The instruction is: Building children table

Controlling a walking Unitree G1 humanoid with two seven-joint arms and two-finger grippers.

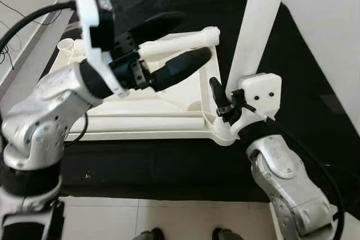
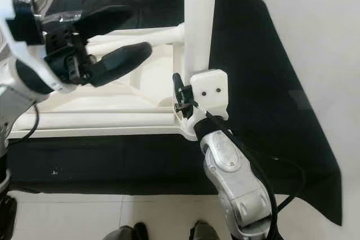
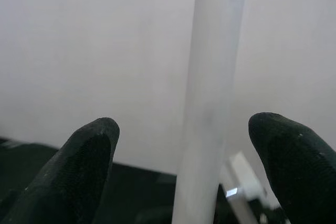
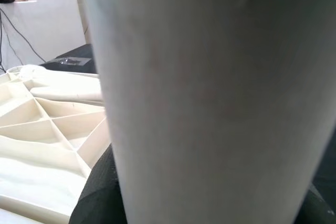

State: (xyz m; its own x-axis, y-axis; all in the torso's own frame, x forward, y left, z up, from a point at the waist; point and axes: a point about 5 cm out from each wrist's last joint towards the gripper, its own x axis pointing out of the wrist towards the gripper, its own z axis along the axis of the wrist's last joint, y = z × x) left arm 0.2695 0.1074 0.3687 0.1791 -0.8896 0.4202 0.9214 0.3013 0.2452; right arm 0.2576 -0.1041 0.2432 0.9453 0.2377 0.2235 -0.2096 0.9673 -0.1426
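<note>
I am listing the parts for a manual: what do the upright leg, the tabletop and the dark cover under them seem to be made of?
The upright leg looks like moulded plastic: smooth, matt, off-white. The tabletop, lying underside up, seems the same plastic, with thin moulded ribs. The dark cover looks like black cloth: it drapes at its edge. The right gripper holds the leg's base.

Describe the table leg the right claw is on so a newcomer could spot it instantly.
Start at the upside-down white plastic tabletop lying on the black cloth. At its near corner on the robot's right, the tall white plastic table leg stands upright, with the right claw at its base. Unlike it, the other white leg lies flat across the tabletop.
</note>
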